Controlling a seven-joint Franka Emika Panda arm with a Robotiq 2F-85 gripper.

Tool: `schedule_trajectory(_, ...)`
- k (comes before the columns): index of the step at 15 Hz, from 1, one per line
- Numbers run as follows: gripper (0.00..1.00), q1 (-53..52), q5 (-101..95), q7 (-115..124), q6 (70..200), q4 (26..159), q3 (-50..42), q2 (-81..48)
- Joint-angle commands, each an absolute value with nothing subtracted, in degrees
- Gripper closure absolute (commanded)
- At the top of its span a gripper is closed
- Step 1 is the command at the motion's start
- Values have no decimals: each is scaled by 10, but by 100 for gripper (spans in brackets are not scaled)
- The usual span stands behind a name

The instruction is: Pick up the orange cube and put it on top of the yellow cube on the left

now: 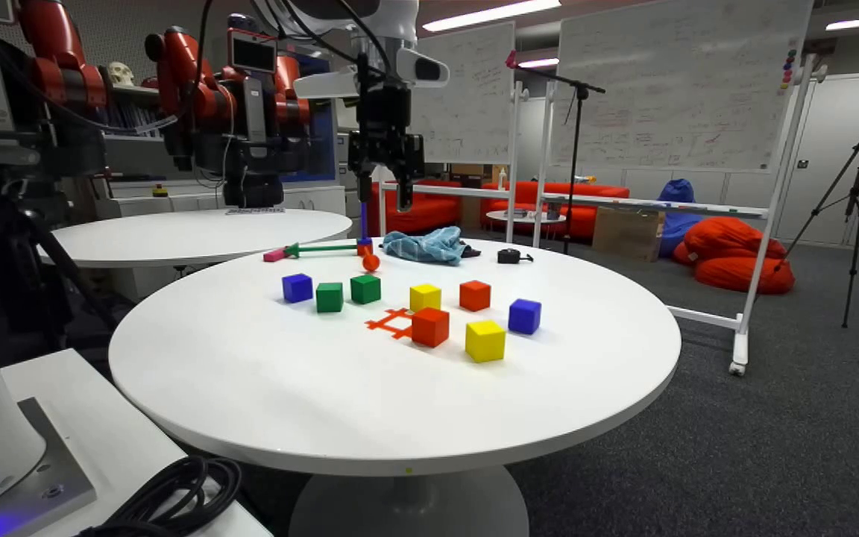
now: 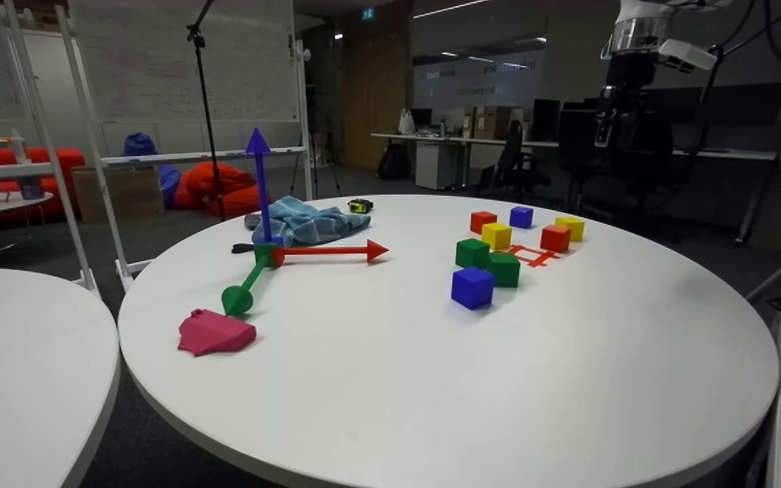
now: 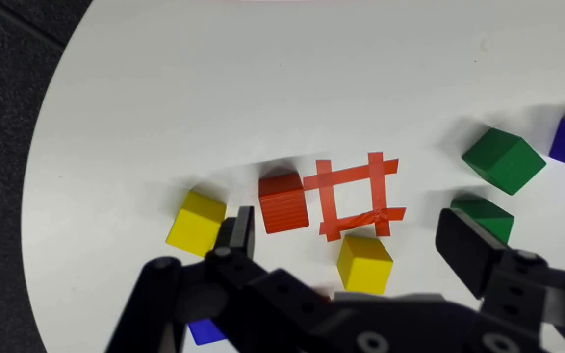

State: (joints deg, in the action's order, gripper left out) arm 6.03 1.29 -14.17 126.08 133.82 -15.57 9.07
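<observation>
So, the orange cube (image 1: 430, 327) sits flat on the white round table (image 1: 310, 403), just beside the red-orange tape outline (image 3: 328, 201), nothing stacked on it (the red cube (image 1: 475, 295) is close in shade; I'm taking the one at the tape as orange, worth a check). Gripper (image 1: 385, 195) hangs high above the table, jaws spread wide, nothing held. That reads as the approach step: no pick, no stack yet. In the wrist view the cube is off-centre, closer to one jaw, and slightly rotated. Next move, I'd say: shift across to centre on it, trim wrist angle so the jaws meet two opposite side faces, drop straight down, then grip and lift clear. Mind the outer yellow cube (image 1: 485, 341) on descent; near but apart, so one jaw should fit the gap, I think. Target's the murky bit: the tape-side yellow cube (image 1: 425, 297) is the left one in both exterior views, but the wrist view swaps the pair, so confirm before placing. Further out, a blue cube (image 1: 524, 317) sits near the red one, and two green cubes (image 1: 329, 297) are close together on the tape's other side, likely out of the way.
</observation>
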Motion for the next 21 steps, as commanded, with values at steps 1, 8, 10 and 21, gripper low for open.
schedule_trajectory(1,0,74,15,-144,1260,1337,-142,90)
schedule_trajectory(8,0,78,17,-140,1284,1327,-145,75)
schedule_trajectory(10,0,82,11,-148,1305,1313,-147,58)
schedule_trajectory(21,0,88,37,-191,1255,1174,-117,-78)
